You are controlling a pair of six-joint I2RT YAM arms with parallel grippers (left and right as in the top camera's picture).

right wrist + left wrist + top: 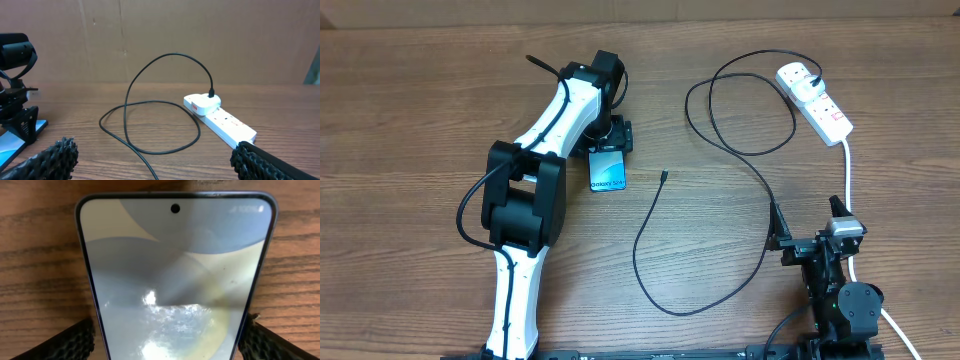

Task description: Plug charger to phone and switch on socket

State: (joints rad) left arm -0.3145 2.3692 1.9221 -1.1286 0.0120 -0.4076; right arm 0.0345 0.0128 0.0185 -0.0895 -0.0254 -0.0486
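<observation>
The phone (608, 174) lies flat on the wooden table with its blue screen up, and it fills the left wrist view (175, 270). My left gripper (610, 148) (170, 335) is open and straddles the phone's long edges. Its right finger (265, 342) sits at the edge and its left finger (70, 342) is a sliver away. The charger cable (740, 160) loops across the table. Its loose connector tip (664, 176) lies just right of the phone, and its far end enters a white adapter (796, 75) (202, 103) on the socket (820, 105) (227, 126). My right gripper (807, 218) (160, 165) is open and holds nothing.
The socket's thick white lead (848, 170) runs down past my right arm to the front right edge. A cardboard wall (200, 40) stands behind the table. Cable loops (150, 125) lie to the left of the socket.
</observation>
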